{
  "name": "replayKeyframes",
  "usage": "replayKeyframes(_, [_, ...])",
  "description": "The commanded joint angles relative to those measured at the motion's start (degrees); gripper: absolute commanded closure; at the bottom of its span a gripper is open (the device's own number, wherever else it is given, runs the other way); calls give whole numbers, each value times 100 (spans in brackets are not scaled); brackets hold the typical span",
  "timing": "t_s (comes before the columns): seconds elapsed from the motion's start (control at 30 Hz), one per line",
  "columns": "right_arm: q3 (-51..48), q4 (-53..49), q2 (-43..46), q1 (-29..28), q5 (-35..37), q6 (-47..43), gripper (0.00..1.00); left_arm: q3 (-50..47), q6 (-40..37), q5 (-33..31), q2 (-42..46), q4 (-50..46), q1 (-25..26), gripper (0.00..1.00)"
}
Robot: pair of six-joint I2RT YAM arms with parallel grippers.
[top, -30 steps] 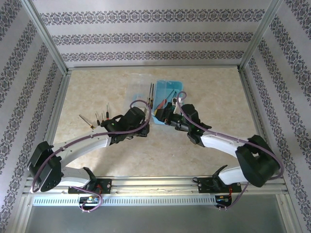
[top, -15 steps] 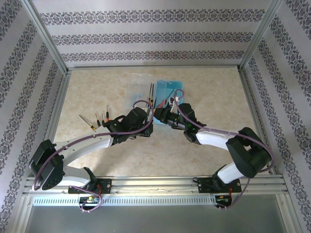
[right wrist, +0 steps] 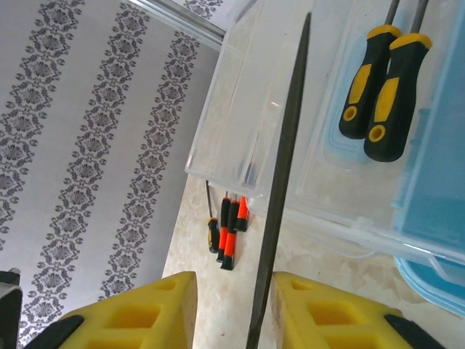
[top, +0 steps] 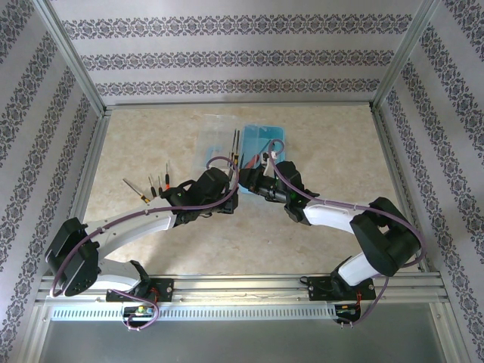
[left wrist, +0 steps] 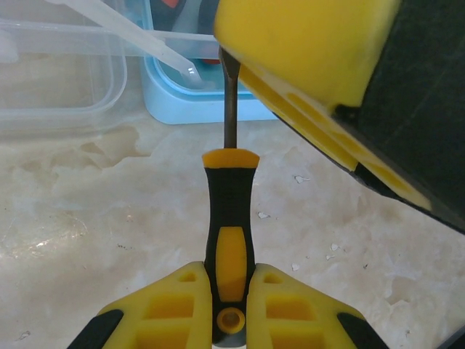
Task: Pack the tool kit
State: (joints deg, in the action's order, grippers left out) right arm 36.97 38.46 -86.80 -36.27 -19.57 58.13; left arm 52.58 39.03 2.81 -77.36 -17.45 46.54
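**Top view:** Both arms meet at mid-table (top: 333, 227), just short of the blue case (top: 266, 136) and the clear lid (top: 215, 134), which lie side by side toward the far edge. The left gripper (top: 227, 193) and the right gripper (top: 250, 180) are nose to nose. Loose drivers (top: 153, 185) lie close together toward the left edge.

**Left wrist:** The left gripper is clamped on the handle of a black-and-yellow screwdriver (left wrist: 230, 233). Its long axis points straight away toward the case, and the far end of its shaft disappears behind the right gripper's finger (left wrist: 305, 43).

**Right wrist:** The shaft (right wrist: 280, 182) runs lengthwise between the right gripper's part-open jaws with a gap on one side, so no firm hold is evident. Two stowed screwdrivers (right wrist: 372, 94) lie on clear plastic beyond. The handover likely depends on those jaws closing squarely across the shaft. The case appears nearer the right arm.
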Motion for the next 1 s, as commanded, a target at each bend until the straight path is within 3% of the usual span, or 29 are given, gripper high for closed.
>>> replayKeyframes(0.0, [125,167,-56,-30,25,-117,69,-48,-49,-8,223,194,96,93])
replayKeyframes(0.07, [152,140,-73,-32,7,-126,71,-61,-53,26,250,215,92,93])
replayKeyframes(0.13, [153,205,-74,-27,-25,-133,83,-48,-53,36,245,199,92,93])
replayKeyframes(0.43, [144,127,93,-27,59,-247,89,-69,-66,71,270,224,92,90])
replayKeyframes(0.7, [174,127,110,-16,137,-232,90,-187,-31,-61,455,264,92,64])
replayKeyframes(0.8, [263,45,70,29,181,-274,91,-176,-119,-97,612,158,79,49])
replayKeyframes(0.87, [363,-1,37,126,157,-291,91,-160,-191,-256,860,-61,53,43])
replayKeyframes(0.97, [692,-244,-48,358,71,-406,91,-219,-157,-802,1445,-527,-20,25])
